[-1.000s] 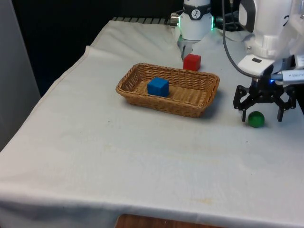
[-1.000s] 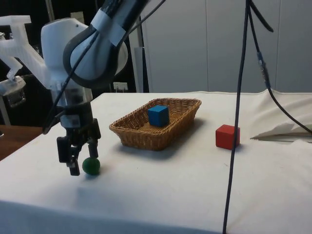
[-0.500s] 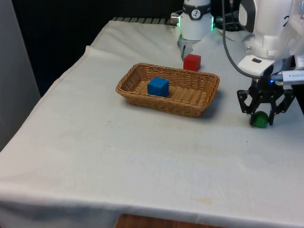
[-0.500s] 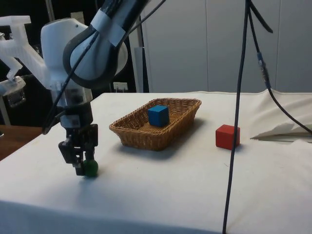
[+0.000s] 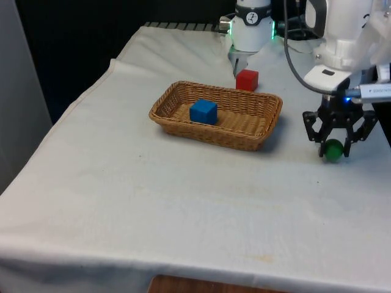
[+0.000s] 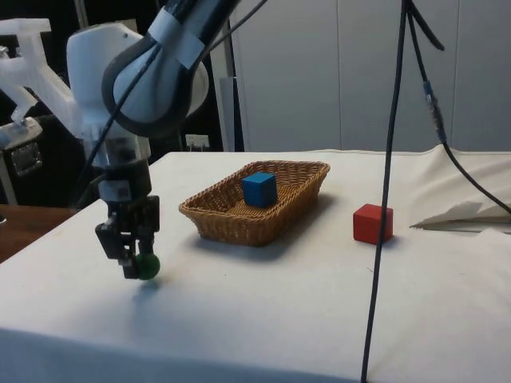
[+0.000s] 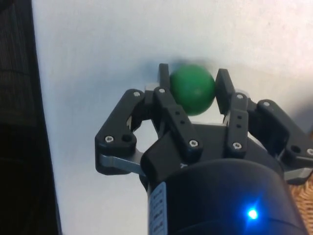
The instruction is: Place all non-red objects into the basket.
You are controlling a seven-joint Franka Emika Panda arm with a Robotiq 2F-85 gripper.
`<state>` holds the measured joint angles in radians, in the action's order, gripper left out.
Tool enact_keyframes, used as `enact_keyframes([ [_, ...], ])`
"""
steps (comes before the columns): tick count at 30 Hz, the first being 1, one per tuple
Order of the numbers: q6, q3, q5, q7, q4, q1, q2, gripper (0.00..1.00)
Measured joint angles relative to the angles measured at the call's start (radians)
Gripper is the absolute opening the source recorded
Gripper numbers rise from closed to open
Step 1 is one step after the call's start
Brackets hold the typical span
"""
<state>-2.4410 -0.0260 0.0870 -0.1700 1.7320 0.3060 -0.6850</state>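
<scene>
A green ball sits between the two fingers of my gripper, which is shut on it and holds it just above the cloth, to the front view's right of the basket. The wicker basket stands mid-table with a blue cube inside it. A red cube rests on the cloth behind the basket, towards the robot's base.
The table edge lies close beside the gripper on the front view's right. A black cable hangs down in the side view, in front of the red cube. Open white cloth spreads in front of the basket.
The fingers closed from wide open onto the green ball, and the gripper has lifted it slightly off the cloth. The basket and both cubes stayed put.
</scene>
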Motion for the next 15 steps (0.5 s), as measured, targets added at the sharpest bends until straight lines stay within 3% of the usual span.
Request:
enact_keyframes([
  [4, 0.045, -0.004, 0.0, 0.005, 0.006, -0.003, 0.042, 0.0],
  [15, 0.089, -0.024, 0.0, 0.027, 0.044, -0.006, 0.122, 0.0],
])
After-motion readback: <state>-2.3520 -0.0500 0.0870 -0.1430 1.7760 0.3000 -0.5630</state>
